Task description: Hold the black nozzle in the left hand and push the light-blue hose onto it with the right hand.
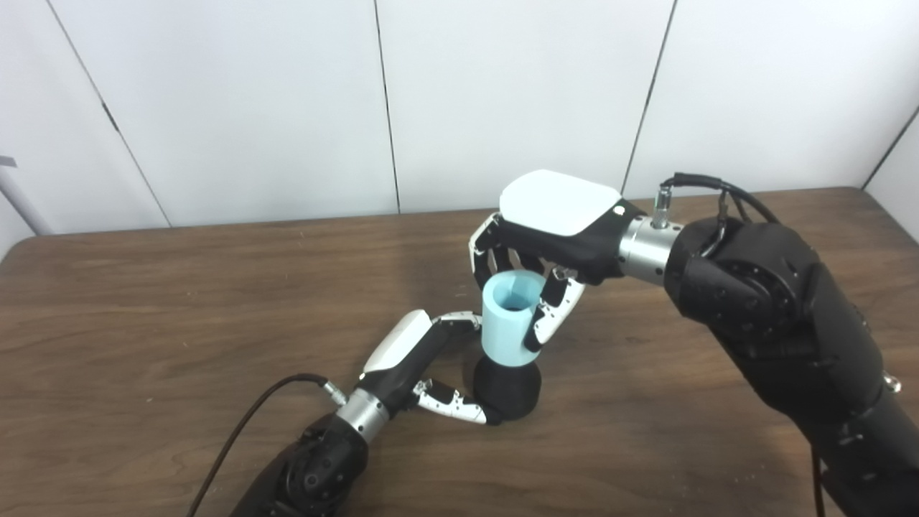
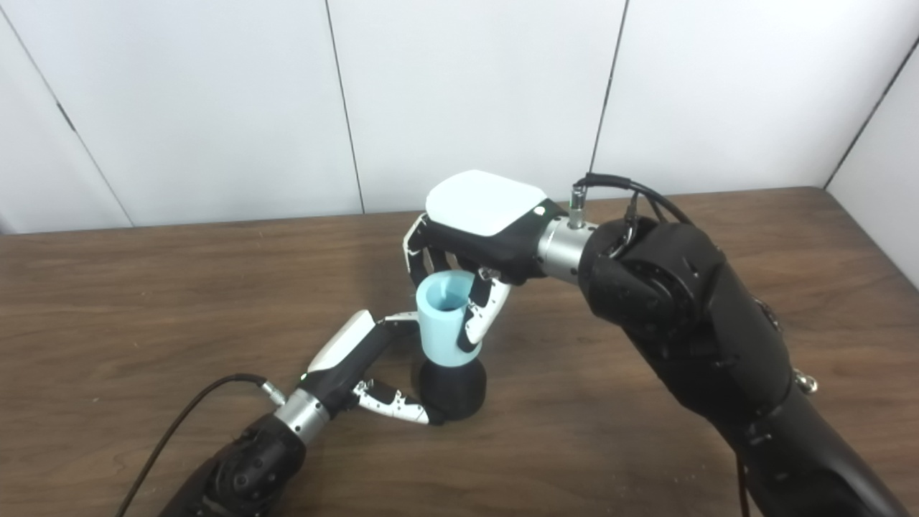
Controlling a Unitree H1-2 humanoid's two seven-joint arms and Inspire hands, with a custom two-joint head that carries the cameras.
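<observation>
Hose, light-blue, stands upright on black nozzle on the surface; right robot hand grasps the hose, left robot hand grasps the nozzle.

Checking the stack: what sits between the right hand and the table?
In both views, the light-blue hose in the right hand stands on the black nozzle, resting on the table.

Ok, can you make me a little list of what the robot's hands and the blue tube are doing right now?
left hand: low by the table, fingers around the black nozzle's base
black nozzle: standing upright on the table
light-blue hose: upright, sitting on top of the nozzle, open end up
right hand: above, fingers wrapped around the hose
table: brown wood
how far the hose is pushed on: cannot tell
</observation>
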